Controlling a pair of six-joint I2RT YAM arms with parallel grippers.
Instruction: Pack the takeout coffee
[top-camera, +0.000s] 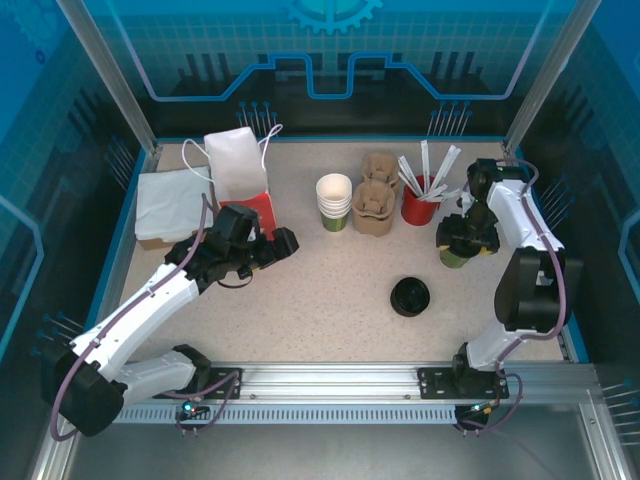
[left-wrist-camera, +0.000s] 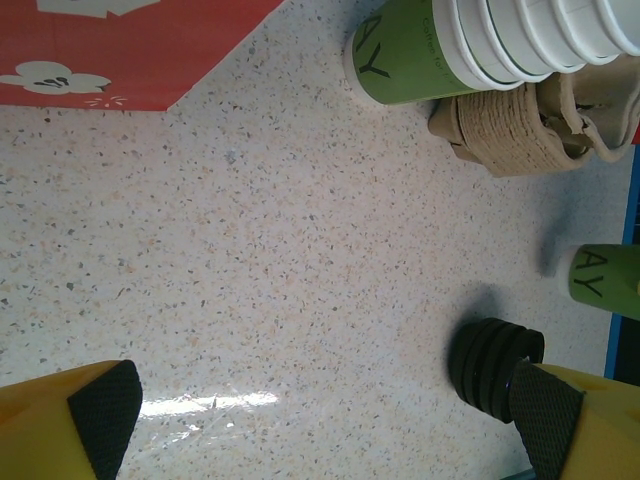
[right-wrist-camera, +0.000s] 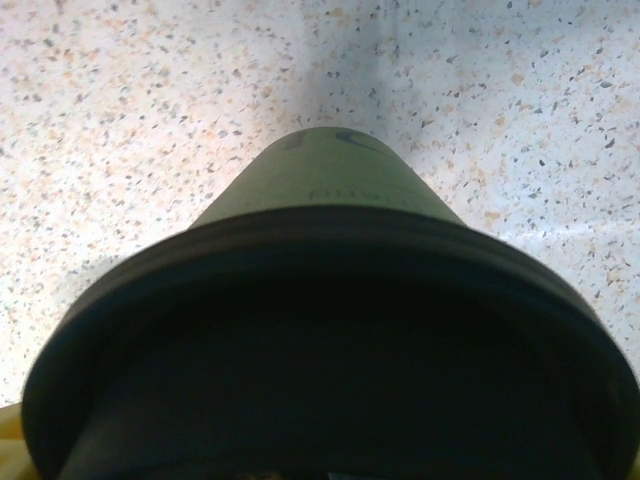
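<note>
The takeout coffee (top-camera: 454, 258) is held upright by my right gripper just over the table at the right, a yellow-green cup (right-wrist-camera: 330, 175) under a black lid (right-wrist-camera: 330, 340). My right gripper (top-camera: 466, 238) sits straight down over it, jaws wide around the lid's rim; the lid hides the fingertips in the right wrist view. The cup's green wall (left-wrist-camera: 605, 280) also shows at the right edge of the left wrist view. My left gripper (top-camera: 272, 247) hovers open over bare table left of centre, its pads (left-wrist-camera: 105, 405) far apart with nothing between them.
A loose stack of black lids (top-camera: 410, 297) lies mid-table, near my left gripper's right finger (left-wrist-camera: 545, 415). Behind stand stacked lidless cups (top-camera: 334, 202), brown cup carriers (top-camera: 374, 207), a red holder of stirrers (top-camera: 420, 207), a red-and-white paper bag (top-camera: 245, 172) and white napkins (top-camera: 170, 203).
</note>
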